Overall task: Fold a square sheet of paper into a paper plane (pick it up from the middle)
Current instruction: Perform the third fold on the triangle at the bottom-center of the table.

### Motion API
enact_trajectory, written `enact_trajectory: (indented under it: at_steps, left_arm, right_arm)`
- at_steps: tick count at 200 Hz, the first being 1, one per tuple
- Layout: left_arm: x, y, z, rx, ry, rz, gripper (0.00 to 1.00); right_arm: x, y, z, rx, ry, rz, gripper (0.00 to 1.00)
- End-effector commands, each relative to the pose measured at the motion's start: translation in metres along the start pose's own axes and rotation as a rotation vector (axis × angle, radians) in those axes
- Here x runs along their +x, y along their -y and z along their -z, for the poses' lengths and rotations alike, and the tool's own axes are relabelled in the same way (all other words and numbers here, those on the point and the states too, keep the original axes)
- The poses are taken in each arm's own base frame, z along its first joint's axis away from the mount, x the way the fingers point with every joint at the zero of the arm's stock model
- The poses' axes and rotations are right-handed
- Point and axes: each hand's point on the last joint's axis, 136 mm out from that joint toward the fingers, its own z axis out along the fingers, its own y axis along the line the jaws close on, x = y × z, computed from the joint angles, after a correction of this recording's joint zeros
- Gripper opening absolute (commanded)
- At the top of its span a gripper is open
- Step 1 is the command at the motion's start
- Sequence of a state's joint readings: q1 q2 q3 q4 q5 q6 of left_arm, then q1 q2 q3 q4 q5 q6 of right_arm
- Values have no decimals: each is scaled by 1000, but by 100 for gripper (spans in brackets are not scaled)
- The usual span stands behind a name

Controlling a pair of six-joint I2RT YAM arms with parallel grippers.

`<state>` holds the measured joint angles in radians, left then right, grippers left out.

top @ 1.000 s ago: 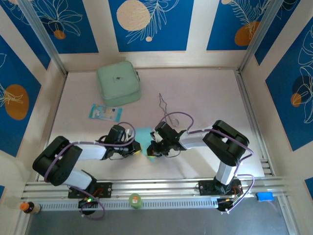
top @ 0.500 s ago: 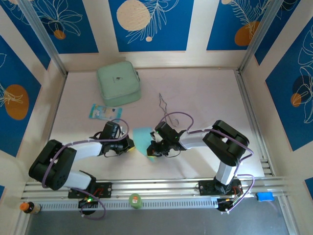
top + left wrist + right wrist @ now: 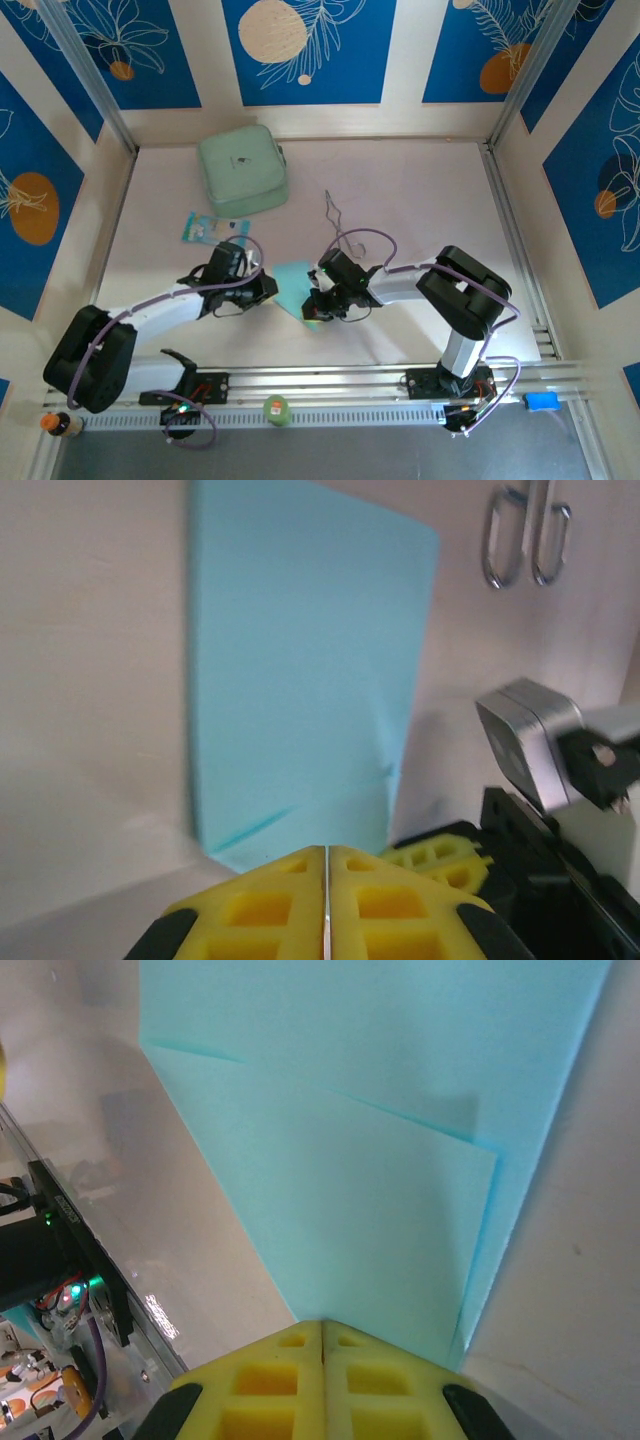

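Note:
The square sheet of paper [image 3: 291, 284] lies on the table between the arms. It is cyan and folded narrower, with layered flaps and a diagonal crease [image 3: 300, 680] [image 3: 360, 1160]. My left gripper [image 3: 269, 288] [image 3: 326, 852] is shut and holds nothing. Its tips sit just short of the sheet's left corner. My right gripper [image 3: 314, 310] [image 3: 322, 1325] is shut with its tips resting on the sheet's near corner. I cannot tell whether paper is pinched between them. The right arm's yellow fingers [image 3: 440, 852] show beside that corner in the left wrist view. A paper plane is out of view.
A mint-green case [image 3: 243, 172] stands at the back left, and a small blue-and-white packet [image 3: 214, 230] lies in front of it. Thin metal tongs [image 3: 335, 212] [image 3: 525, 540] lie behind the sheet. The metal rail [image 3: 330, 380] runs along the near edge.
My left gripper has drawn back to the left off the sheet, uncovering more cyan paper, and its arm has stretched out leftward. The right gripper has stayed put.

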<state>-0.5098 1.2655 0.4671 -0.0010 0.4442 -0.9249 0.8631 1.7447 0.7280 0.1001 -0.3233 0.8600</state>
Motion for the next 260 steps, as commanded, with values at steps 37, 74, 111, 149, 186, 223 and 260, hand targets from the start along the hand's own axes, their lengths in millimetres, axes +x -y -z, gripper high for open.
enact_trajectory:
  at_steps: [37,74,111,149,186,223,260]
  left_arm:
    - [5,-5,-30,-23,-54,-9,7]
    - [12,-47,-33,-190,-60,24,2]
    - [23,-60,-32,-196,-69,31,1]
    - [23,-56,-31,-182,-66,31,1]
    - [22,-55,-30,-181,-66,29,1]
    - [24,-61,-30,-199,-69,33,0]
    - [25,-63,-30,-207,-70,36,0]
  right_arm:
    - [22,31,1,91,-74,-47,0]
    - [10,8,8,32,-46,-20,0]
    - [-2,-28,12,-37,-26,50,2]
    - [-9,-28,-12,-6,-53,52,2]
    - [-7,-8,-21,54,-59,33,2]
    - [11,-14,-10,-15,-82,51,5]
    - [28,-1,6,-31,-65,41,7]
